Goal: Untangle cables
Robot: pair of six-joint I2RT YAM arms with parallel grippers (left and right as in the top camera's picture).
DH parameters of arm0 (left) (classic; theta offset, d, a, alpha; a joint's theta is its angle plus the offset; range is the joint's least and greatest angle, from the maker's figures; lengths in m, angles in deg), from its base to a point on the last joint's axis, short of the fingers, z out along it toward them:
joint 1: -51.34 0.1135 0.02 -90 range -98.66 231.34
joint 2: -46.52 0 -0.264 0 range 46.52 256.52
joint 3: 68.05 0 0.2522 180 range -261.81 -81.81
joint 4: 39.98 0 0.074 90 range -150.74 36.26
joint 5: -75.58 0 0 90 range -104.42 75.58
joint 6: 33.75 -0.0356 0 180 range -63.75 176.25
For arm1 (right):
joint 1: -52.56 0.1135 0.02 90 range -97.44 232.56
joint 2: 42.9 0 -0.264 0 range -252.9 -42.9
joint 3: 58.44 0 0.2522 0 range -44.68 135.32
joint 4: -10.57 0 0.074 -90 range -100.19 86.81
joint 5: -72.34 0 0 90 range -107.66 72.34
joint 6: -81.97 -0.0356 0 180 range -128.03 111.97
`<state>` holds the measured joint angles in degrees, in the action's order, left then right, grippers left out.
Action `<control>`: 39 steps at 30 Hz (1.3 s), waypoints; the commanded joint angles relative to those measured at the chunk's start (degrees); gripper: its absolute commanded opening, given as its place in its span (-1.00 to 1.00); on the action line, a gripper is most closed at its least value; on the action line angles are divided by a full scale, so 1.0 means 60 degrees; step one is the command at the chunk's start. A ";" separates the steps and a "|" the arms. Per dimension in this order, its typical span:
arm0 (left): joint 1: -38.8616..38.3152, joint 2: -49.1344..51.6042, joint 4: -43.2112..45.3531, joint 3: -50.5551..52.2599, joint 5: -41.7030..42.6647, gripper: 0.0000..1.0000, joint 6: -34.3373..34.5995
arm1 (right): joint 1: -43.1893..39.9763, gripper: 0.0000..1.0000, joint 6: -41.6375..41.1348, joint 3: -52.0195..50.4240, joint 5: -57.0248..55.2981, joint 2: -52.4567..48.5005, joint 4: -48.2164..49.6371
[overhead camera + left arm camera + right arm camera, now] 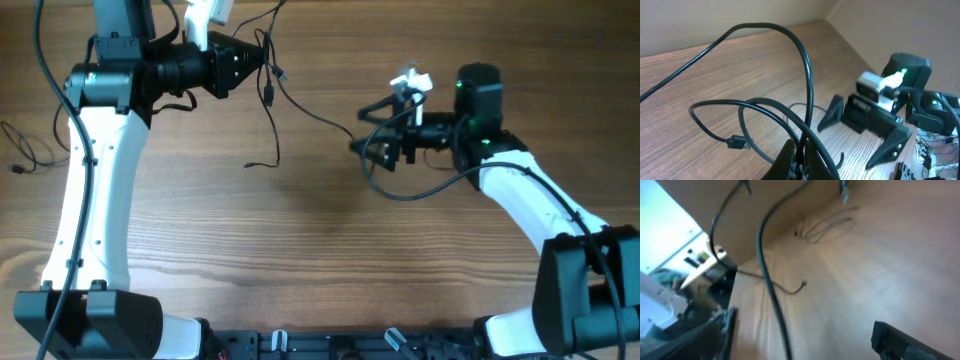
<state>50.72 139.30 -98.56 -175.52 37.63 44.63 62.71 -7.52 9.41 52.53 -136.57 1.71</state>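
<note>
My left gripper [262, 62] is shut on a bunch of thin black cables [277, 135] and holds them up at the back of the table. One strand hangs down to a loose end on the wood, one carries a small plug [270, 95], and one runs right toward my right gripper [362, 132]. In the left wrist view the jaws [802, 157] pinch the strands [805, 55], and a plug [737, 143] dangles at the left. My right gripper [802, 335] is open wide, and a cable [771, 290] passes between its fingers without being held.
Another thin black cable [25, 150] lies loosely looped at the far left edge of the wooden table; it also shows far off in the right wrist view [825, 227]. The arm bases stand at the front edge.
</note>
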 commanded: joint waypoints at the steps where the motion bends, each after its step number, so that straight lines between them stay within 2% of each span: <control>1: 0.0018 -0.0142 0.0025 -0.0047 0.0219 -0.92 0.0091 | 0.0765 0.99 0.0710 0.0025 -0.1450 -0.0124 -0.0929; 2: 0.0018 -0.0142 0.0025 -0.0047 0.0215 -0.92 0.0091 | 0.0922 0.95 0.0699 0.0025 -0.1406 -0.0124 -0.1049; 3: 0.0018 -0.0142 0.0029 -0.0047 0.0215 -0.92 0.0091 | 0.1104 0.54 0.0670 0.0025 -0.1435 -0.0124 -0.1118; 4: 0.0018 -0.0142 0.0029 -0.0047 0.0215 -0.92 0.0087 | 0.1235 -0.24 0.0608 0.0025 -0.1898 -0.0124 -0.1213; 5: 0.0018 -0.0142 0.0025 -0.0047 0.0211 -0.92 0.0087 | 0.1235 -0.91 0.0127 0.0025 -0.2954 -0.0124 -0.1410; 8: 0.0076 -0.0142 -0.0040 -0.0047 0.0142 -0.92 0.0087 | 0.0364 -0.92 -0.2710 0.0025 -0.8590 -0.0124 -0.3034; 11: 0.0324 -0.0142 -0.0160 -0.0047 0.0138 -0.92 0.0087 | -0.1366 -0.91 -0.3147 0.0025 -1.0641 -0.0120 -0.4707; 14: 0.0455 -0.0142 -0.0186 -0.0047 0.0142 -0.92 0.0084 | -0.3224 -0.91 -0.2998 0.0025 -1.0112 -0.0124 -0.5617; 17: 0.0455 -0.0142 -0.0186 -0.0047 0.0138 -0.92 0.0084 | -0.3708 -0.88 -0.2342 0.0025 -0.9114 -0.0124 -0.5788; 18: 0.0455 -0.0142 -0.0186 -0.0047 0.0138 -0.92 0.0084 | -0.3687 -0.38 -0.2335 0.0025 -0.8863 -0.0124 -0.5788; 19: 0.0455 -0.0142 -0.0189 -0.0047 0.0106 -0.92 0.0084 | -0.3636 0.26 -0.2339 0.0025 -0.8510 -0.0124 -0.5788; 20: 0.0455 -0.0142 -0.0211 -0.0047 -0.0120 -0.92 0.0087 | -0.3577 0.67 -0.2342 0.0025 -0.8306 -0.0124 -0.5792; 21: 0.0455 -0.0142 -0.0270 -0.0047 -0.0499 -0.92 0.0087 | -0.3537 0.99 -0.2346 0.0025 -0.8091 -0.0124 -0.5803; 22: 0.0455 -0.0142 -0.0455 -0.0047 -0.1137 -0.92 0.0095 | -0.3464 0.99 -0.2346 0.0025 -0.7960 -0.0124 -0.5872; 25: 0.0455 -0.0142 -0.0933 -0.0044 -0.1898 -0.92 0.0200 | -0.3166 1.00 -0.2371 -0.0036 -0.8087 -0.0124 -0.5898; 28: 0.0455 -0.0135 -0.0925 -0.0044 -0.5905 -0.92 0.2058 | -0.3005 0.99 -0.2871 -0.0036 -0.9191 -0.0124 -0.5905; 30: 0.0455 -0.0076 -0.0579 -0.0044 -0.6564 -0.92 0.2011 | -0.2991 0.99 -0.3381 -0.0036 -0.9191 -0.0124 -0.5781; 34: 0.0455 0.0521 0.1570 -0.0044 -0.8215 -0.92 0.2007 | -0.2896 0.99 -0.3592 -0.0036 -0.9194 -0.0124 -0.5727; 36: 0.0455 0.1286 0.3118 -0.0044 -0.9165 -0.92 0.1293 | -0.2849 1.00 -0.3592 -0.0036 -0.9194 -0.0124 -0.5741; 39: 0.0488 0.2557 0.4513 -0.0044 -0.9300 -0.92 0.0514 | -0.2845 0.99 -0.3614 -0.0036 -0.9191 -0.0124 -0.5763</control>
<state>53.34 147.62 -75.48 -175.65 -13.38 52.76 45.40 -28.39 9.45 -1.67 -136.68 -32.89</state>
